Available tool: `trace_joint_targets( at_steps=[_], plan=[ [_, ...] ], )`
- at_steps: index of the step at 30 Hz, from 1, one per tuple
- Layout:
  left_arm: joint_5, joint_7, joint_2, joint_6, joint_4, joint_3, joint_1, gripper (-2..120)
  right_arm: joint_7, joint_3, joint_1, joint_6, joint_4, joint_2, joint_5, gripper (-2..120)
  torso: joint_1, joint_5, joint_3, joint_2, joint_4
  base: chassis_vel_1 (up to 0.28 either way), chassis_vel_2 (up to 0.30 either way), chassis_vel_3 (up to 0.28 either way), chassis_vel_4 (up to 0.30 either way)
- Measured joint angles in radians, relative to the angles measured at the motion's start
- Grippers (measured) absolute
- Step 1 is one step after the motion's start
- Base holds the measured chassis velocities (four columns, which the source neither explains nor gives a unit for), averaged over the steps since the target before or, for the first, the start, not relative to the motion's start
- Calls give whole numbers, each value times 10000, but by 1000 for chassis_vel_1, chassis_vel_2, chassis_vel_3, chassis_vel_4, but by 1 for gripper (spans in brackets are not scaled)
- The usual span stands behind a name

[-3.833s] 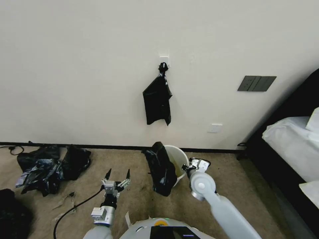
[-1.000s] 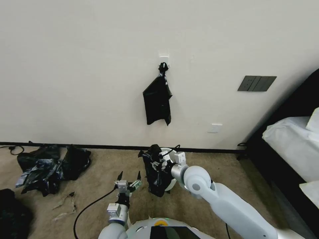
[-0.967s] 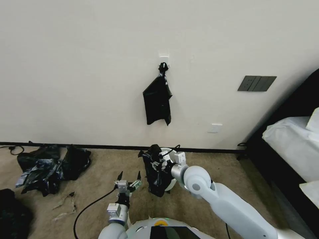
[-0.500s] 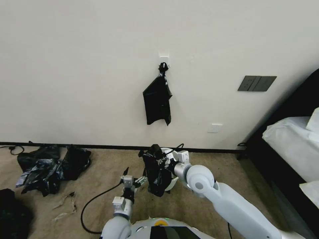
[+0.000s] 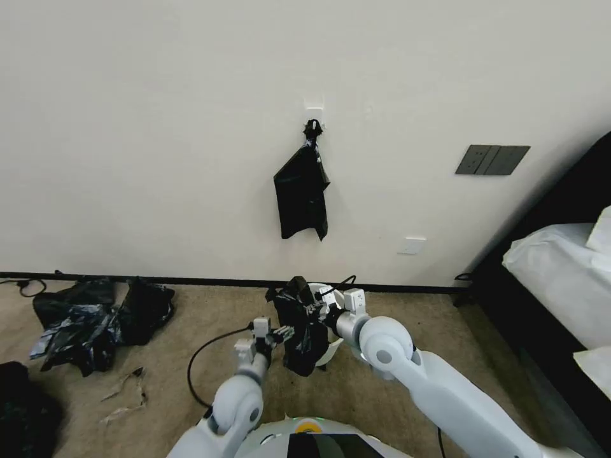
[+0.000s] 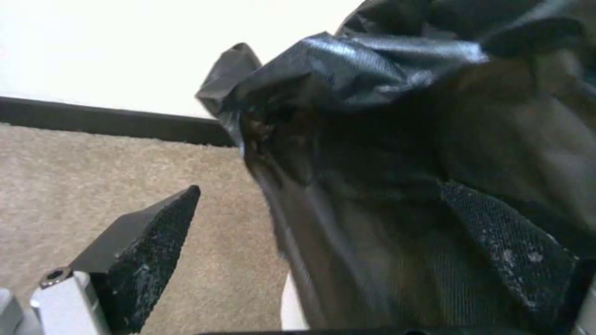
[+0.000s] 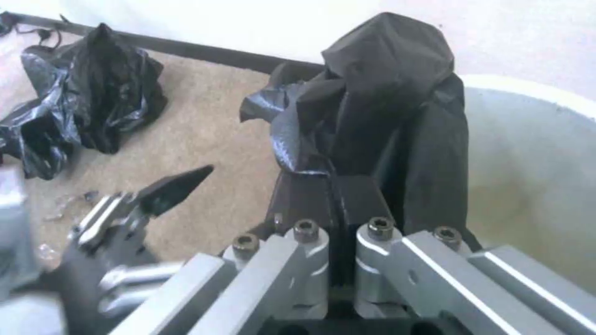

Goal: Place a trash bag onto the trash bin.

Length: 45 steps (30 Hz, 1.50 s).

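You've got 1 trash bin (image 5: 336, 318), 1 trash bag (image 5: 300, 331) draped on it, 1 hanging bag bundle (image 5: 301, 197), 1 bag heap (image 5: 95, 318), 2 grippers: left gripper (image 5: 283, 332), right gripper (image 5: 317, 310).

Trash bag (image 5: 299, 334): draped over trash bin (image 5: 333, 347) rim, on its left side. Right gripper (image 5: 316, 311): fingers pressed together on the bag's fold, above the bin. Left gripper (image 5: 283, 332): fingers spread, one either side of the bag's hanging edge. Bag heap (image 5: 95, 321): carpet, far left

glossy black trash bag (image 5: 300, 331), cream trash bin (image 7: 528, 167) (plain)
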Motion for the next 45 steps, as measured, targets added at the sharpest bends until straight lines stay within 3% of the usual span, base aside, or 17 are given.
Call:
trace_joint_targets(
  at_steps=[6, 10, 20, 26, 28, 41, 45],
  plan=[
    [-797, -550, -38, 676, 438, 355, -1023, 100, 108, 18, 6, -14, -6, -7, 108, 0, 0, 0, 0, 0, -2, 0, 0, 0, 0],
    [-1556, -1577, -235, 1471, 747, 627, -1582, 97, 118, 69, 87, -23, -42, -22, 234, 0, 0, 0, 0, 0, -1, 0, 0, 0, 0],
    [-2658, -3044, -845, 2502, 1261, 885, -2208, 87, 118, 96, 244, -28, -81, -49, 380, 0, -1, 0, 0, 0, 0, 0, 0, 0, 0],
    [-2963, -3660, -1231, 2729, 1802, 975, -2552, 62, 118, 208, 232, -29, -82, -95, 424, 0, -2, 4, -4, 1, 4, 0, 0, 0, 0],
    [-2986, -3692, -1245, 2728, 1838, 978, -2566, 59, 118, 226, 215, -29, -80, -100, 425, 0, -2, 4, -3, 2, 5, 0, 0, 0, 0],
    [-3508, -4027, -1220, 2691, 1805, 944, -2520, 7, 113, 294, 145, -21, -31, -159, 426, 0, -3, 0, -2, 3, 0, 0, 0, 0, 0],
    [-3521, -4098, -1256, 2646, 1795, 943, -2496, 1, 113, 314, 97, -20, 28, -204, 431, 0, -2, -1, -2, 2, 0, 0, 0, 0, 0]
  ],
)
